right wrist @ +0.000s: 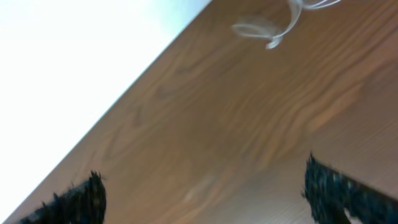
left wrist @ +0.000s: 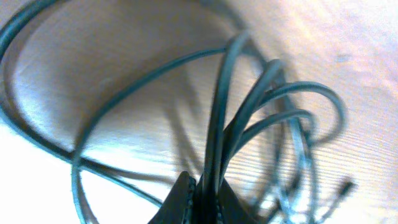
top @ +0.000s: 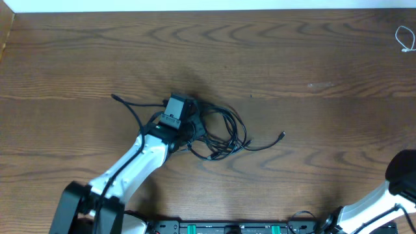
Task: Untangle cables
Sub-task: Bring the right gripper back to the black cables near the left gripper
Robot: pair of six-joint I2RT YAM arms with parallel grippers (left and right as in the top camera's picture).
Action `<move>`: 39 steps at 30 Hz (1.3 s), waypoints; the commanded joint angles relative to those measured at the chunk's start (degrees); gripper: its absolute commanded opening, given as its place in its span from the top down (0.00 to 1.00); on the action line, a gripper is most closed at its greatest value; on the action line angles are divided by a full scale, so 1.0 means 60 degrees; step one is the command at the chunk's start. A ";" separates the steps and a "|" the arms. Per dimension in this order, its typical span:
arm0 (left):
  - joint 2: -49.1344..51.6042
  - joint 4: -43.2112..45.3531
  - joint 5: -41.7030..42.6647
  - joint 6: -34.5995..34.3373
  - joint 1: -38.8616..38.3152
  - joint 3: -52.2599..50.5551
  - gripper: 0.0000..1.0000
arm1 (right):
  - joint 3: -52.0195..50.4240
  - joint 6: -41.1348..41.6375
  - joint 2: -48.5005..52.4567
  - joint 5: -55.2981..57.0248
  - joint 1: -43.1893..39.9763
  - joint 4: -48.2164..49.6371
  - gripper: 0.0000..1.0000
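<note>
Left end effector (left wrist: 202, 198) is clamped on a few strands of the black cables (top: 224, 133). In the wrist view its fingers (left wrist: 180, 200) are pinched together and the cords rise out between them in loops. In the overhead, that arm comes in from the bottom-left and the end effector sits at the left side of the tangle, roughly mid-counter (top: 292, 65), a bit left of centre. The bundle is a loose coil of overlapping loops lying on the wood. One tail trails right to a small plug (top: 281, 135). Can't tell how many separate cords are in there.

Right end effector (right wrist: 211, 199) has its fingers (right wrist: 342, 193) spread wide with nothing between them, only bare wood beyond. Its arm is at the bottom-right corner in the overhead.

White cord (top: 404, 39) lies on its own as a small loop at the far-right edge near the back of the counter, well apart from the black tangle. It shows blurred at the top of the right wrist view.
</note>
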 commanded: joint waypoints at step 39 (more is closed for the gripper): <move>-0.2801 0.2412 0.5224 0.2736 -0.0616 0.0076 0.92 | -0.6331 -0.1577 -0.1865 -0.2280 0.6065 -0.1381 0.05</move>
